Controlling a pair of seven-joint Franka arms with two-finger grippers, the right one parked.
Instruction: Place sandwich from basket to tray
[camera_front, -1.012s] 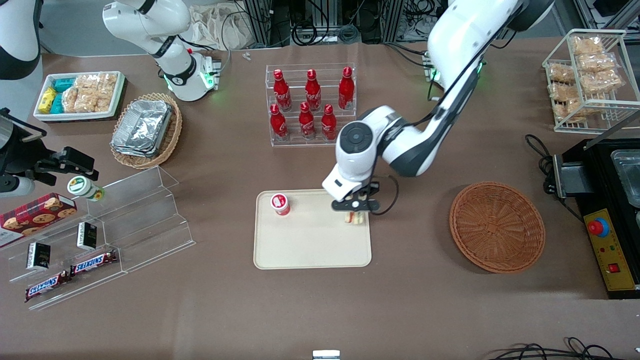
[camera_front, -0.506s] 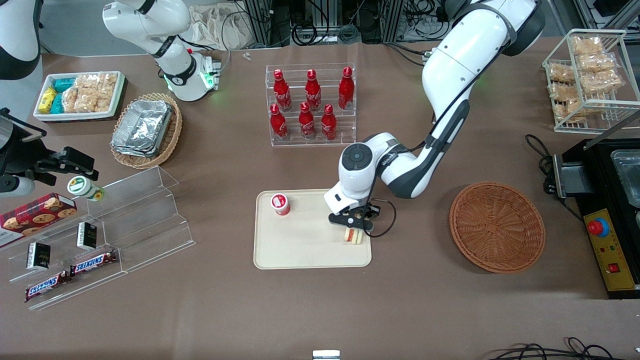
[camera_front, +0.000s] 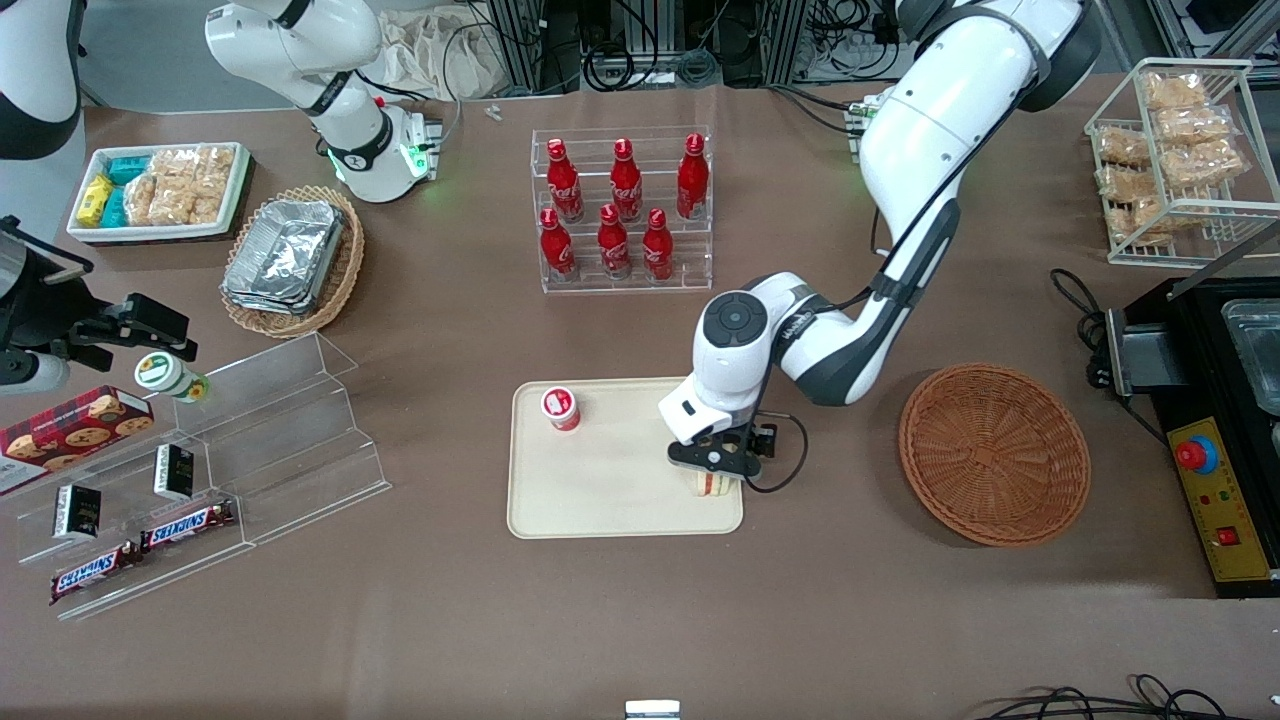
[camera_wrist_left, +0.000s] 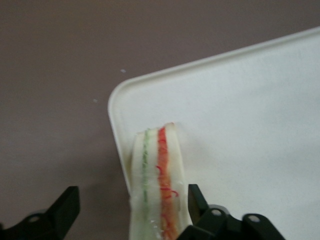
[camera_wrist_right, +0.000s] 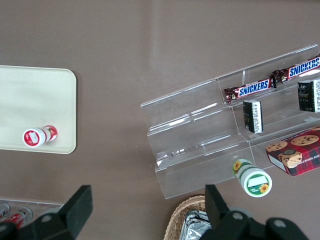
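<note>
The sandwich (camera_wrist_left: 156, 185) stands on edge in the tray (camera_front: 600, 500) corner nearest the camera and the basket (camera_front: 994, 453), between the gripper (camera_front: 712, 470)'s spread, released fingers (camera_wrist_left: 197, 197). A straight upward retreat should avoid toppling it. On the counter (camera_front: 640, 620), Snickers bars (camera_front: 140, 545) are readable; farther off, the bottles (camera_front: 620, 215) look like Coca-Cola.

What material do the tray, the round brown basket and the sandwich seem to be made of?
The tray looks like smooth matte cream plastic with a moulded low rim. The basket seems to be woven reddish-brown wicker, judging by its ribbed weave. The sandwich, on the tray between the open pincer's fingers, may be a soft foam or fabric replica with thread-like filling.
</note>
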